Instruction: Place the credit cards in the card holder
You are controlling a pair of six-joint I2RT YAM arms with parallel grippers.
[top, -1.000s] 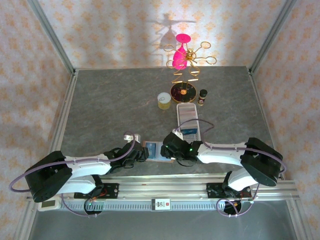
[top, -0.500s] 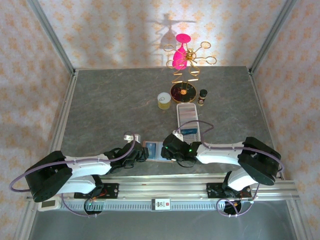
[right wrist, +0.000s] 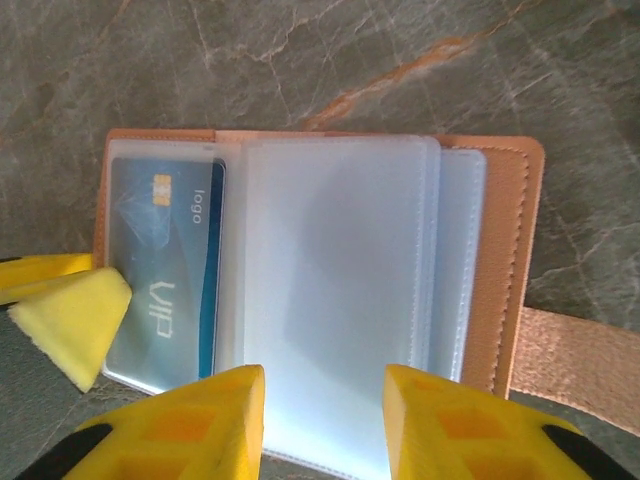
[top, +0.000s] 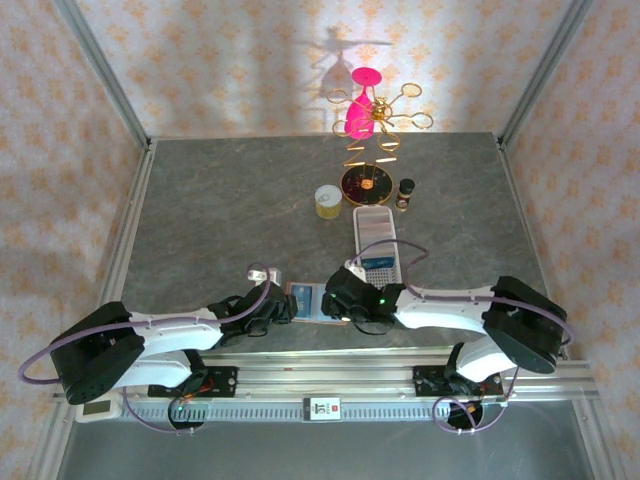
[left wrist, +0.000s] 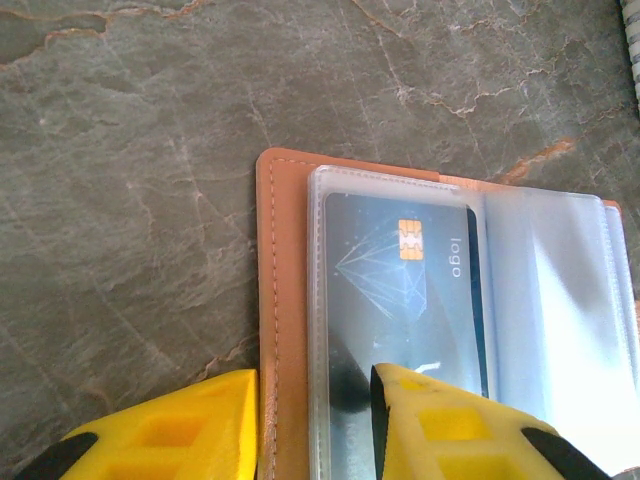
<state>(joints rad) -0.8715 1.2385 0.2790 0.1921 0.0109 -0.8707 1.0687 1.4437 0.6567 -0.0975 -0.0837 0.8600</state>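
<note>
The tan card holder (top: 310, 301) lies open near the table's front edge, between my two grippers. A blue credit card (left wrist: 400, 290) with a gold chip sits inside its left clear sleeve (right wrist: 165, 270). My left gripper (left wrist: 315, 430) is open and straddles the holder's left leather edge (left wrist: 285, 300), one yellow finger (left wrist: 450, 425) resting on the sleeved card and the other on the table. My right gripper (right wrist: 325, 420) is open over the near edge of the fanned clear sleeves (right wrist: 340, 290). Another blue credit card (top: 378, 264) lies in the white tray.
A long white tray (top: 375, 225) runs back from the holder. Behind it stand a white-lidded yellow jar (top: 328, 201), a small dark bottle (top: 405, 192) and a gold stand with a pink glass (top: 362, 118). The holder's closing tab (right wrist: 580, 360) sticks out to the right.
The right arm has shifted very slightly over the holder. The left gripper, the holder and the cards have not moved.
</note>
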